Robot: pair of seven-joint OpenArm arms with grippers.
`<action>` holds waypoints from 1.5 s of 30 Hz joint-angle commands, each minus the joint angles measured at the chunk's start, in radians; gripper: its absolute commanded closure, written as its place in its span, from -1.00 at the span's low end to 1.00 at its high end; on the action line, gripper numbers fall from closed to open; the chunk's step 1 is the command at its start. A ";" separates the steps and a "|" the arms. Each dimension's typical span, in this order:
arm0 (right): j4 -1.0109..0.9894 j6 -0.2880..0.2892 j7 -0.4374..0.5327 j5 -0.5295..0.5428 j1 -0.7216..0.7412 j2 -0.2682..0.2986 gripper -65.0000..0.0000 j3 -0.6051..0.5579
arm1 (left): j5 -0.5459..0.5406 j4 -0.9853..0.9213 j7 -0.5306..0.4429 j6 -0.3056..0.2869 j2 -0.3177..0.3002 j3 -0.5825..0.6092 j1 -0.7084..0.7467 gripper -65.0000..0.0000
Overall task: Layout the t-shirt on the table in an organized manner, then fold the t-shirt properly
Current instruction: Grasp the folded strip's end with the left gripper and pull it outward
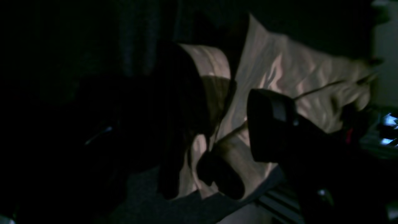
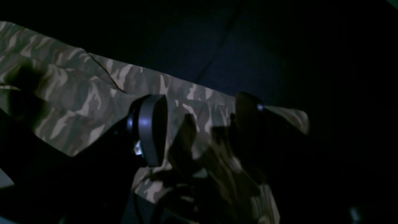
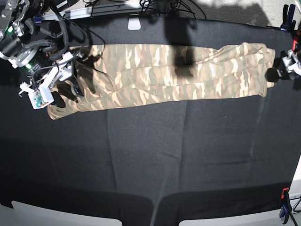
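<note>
Under both grippers, the table (image 3: 150,155) holds the shirt (image 3: 160,75), a long strip stretched between them. Right gripper (image 2: 199,124) is spread wide over one end; left gripper (image 1: 224,133) is spread wide over the other.

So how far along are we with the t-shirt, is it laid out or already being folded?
Done: the t-shirt lies stretched into a long narrow band across the far part of the table, apparently already doubled over lengthwise. In hand: nothing is gripped; the right gripper and left gripper both stand open over opposite ends of the shirt. Left: the crosswise folds to bring that long band into a compact stack.
</note>
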 commanded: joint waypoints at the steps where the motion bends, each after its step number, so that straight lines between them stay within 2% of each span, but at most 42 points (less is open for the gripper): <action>1: 0.018 -0.002 0.028 0.012 0.005 0.010 -0.03 0.005 | -0.008 0.030 0.038 0.005 -0.007 -0.003 0.006 -0.39; 4: 0.018 -0.002 0.028 0.012 0.005 0.010 -0.03 0.005 | -0.066 0.106 0.038 0.005 -0.003 -0.003 0.032 -0.39; 8: 0.018 -0.002 0.028 0.012 0.005 0.010 -0.03 0.005 | -0.064 0.177 0.038 0.005 -0.003 -0.003 0.071 -0.39; 20: 0.018 -0.002 0.024 0.012 0.005 0.010 -0.03 0.005 | -0.064 0.184 0.038 0.005 0.013 -0.003 0.082 -0.36; 22: 0.018 -0.002 0.024 0.012 0.005 0.010 -0.03 0.005 | -0.064 0.184 0.038 0.005 0.023 -0.003 0.082 -0.23; 24: 0.018 -0.002 0.024 0.012 0.005 0.010 -0.03 0.005 | -0.064 0.184 0.027 0.005 0.031 -0.003 0.082 0.01; 26: 0.018 -0.002 0.024 0.012 0.005 0.010 -0.03 0.005 | -0.064 0.184 0.012 0.005 0.030 -0.003 0.081 0.38; 28: 0.018 -0.002 0.024 0.012 0.005 0.010 -0.03 0.005 | -0.064 0.184 -0.019 0.005 0.025 -0.003 0.081 0.91; 29: 0.018 -0.002 0.024 0.012 0.005 0.010 -0.03 0.005 | -0.064 0.184 -0.042 0.005 0.023 -0.003 0.081 1.00; 35: 0.018 -0.002 0.023 0.012 0.005 0.010 -0.03 0.005 | -0.064 0.184 -0.148 0.005 -0.025 -0.003 0.081 1.00; 39: 0.018 -0.002 0.026 0.012 0.005 0.010 -0.03 0.005 | -0.064 0.185 -0.137 0.005 -0.051 -0.003 0.082 1.00; 45: 0.047 -0.002 0.069 0.013 0.017 0.006 -0.03 0.005 | -0.062 0.220 -0.125 0.005 -0.053 -0.003 0.082 1.00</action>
